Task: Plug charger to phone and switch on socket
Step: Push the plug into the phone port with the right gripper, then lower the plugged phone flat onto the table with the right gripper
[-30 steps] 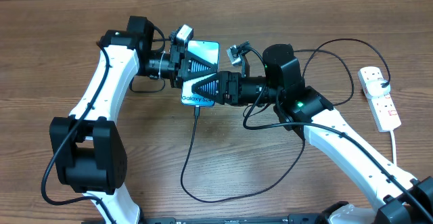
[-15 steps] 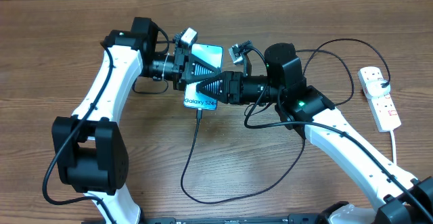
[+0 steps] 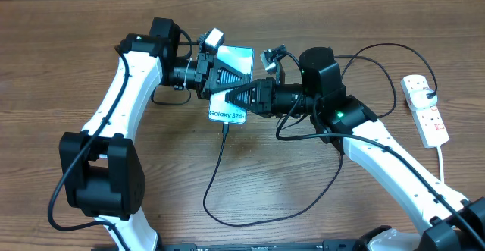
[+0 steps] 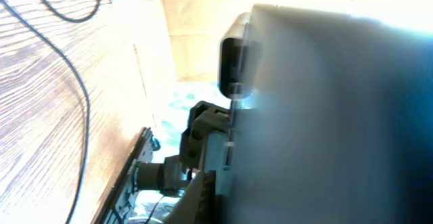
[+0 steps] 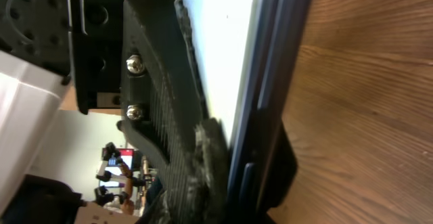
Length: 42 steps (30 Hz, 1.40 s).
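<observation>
Socket (image 3: 426, 113) sits far right on the table (image 3: 68, 23), well apart from both arms, with a black plug on it. Charger (image 3: 214, 167) cable loops over the wood and under my right arm, its tip at the phone's (image 3: 239, 57) lower end. Phone's at centre, pinched by the left gripper (image 3: 224, 75). Right gripper (image 3: 231, 97) lies across the screen. It's clamped on the phone too.

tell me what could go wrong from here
The left fingers and right fingers both clamp the phone; uneven pulls could twist or drop it. The cable meets its lower end, so a tug might unplug it. Its loop passes by the right arm and may snag.
</observation>
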Available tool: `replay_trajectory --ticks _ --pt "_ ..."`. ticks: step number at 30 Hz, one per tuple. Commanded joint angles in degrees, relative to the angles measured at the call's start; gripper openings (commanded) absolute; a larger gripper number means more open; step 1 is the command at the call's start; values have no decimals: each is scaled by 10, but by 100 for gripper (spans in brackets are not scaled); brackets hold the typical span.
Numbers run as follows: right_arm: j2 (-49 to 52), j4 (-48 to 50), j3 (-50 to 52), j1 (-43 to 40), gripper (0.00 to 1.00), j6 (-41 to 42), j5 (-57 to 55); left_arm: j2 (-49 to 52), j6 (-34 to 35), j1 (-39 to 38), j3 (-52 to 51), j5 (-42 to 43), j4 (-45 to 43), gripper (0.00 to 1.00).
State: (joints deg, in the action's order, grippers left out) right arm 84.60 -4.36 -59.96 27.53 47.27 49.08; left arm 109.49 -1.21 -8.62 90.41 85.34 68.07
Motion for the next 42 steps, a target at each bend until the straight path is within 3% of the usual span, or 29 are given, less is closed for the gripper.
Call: replay_trajectory --ticks 1,4,10,14,21,26,42 --pt "-6 7 -11 7 4 -28 -6 -15 16 -8 1 -62 6 20" --pt "-6 -4 -11 7 4 -28 -9 -15 16 -7 1 -67 6 31" --pt "-6 -73 -11 0 4 -51 -64 -15 17 10 1 -121 2 64" --pt "-6 -124 -11 -13 4 -79 -91 -15 17 24 1 -211 3 100" --pt "6 -228 -11 -19 4 -131 -247 -15 51 29 1 -462 2 100" --pt "49 -256 -11 -18 4 -143 -269 -15 51 26 1 -606 -5 100" --pt "245 -198 -7 -17 4 -148 -232 -15 51 26 1 -635 -15 100"
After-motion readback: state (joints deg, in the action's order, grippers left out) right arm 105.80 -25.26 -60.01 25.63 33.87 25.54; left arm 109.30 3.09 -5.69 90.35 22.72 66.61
